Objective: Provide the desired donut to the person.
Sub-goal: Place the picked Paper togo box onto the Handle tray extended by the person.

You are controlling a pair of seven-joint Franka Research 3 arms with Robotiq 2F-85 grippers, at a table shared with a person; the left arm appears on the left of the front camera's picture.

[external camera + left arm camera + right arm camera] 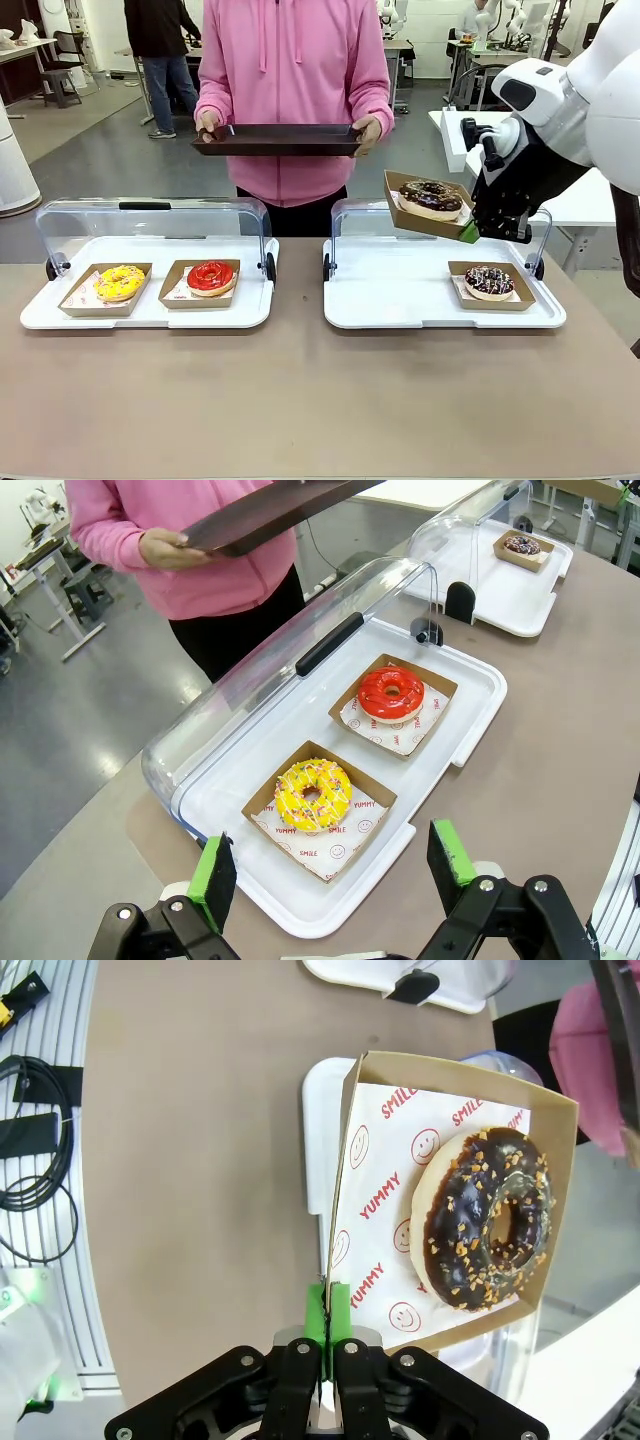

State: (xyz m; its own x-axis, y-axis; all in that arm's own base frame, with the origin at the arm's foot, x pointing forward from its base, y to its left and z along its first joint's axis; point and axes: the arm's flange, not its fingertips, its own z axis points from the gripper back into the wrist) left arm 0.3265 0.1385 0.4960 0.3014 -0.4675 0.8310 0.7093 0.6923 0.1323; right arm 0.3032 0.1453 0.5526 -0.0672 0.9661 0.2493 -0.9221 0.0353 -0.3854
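Pinches with the right gripper (468, 232), green pads tight together, the near rim of a brown square cardboard box (400, 186) carrying a chocolate-glazed donut with nut crumbs (431, 196). Holds that box tilted in the air above the right-hand white plastic serving tray (400, 295), short of the dark rectangular tray (280, 139) gripped in both hands by the person in a pink hoodie (293, 80) across the table. Finds a second chocolate donut with sprinkles (489, 281) boxed on that white tray. Hovers with the left gripper (332, 860), spread wide and empty, off the near side of the left white tray (470, 720) with a yellow-glazed donut (313, 794) and a red-glazed donut (391, 693), each in its own cardboard box.
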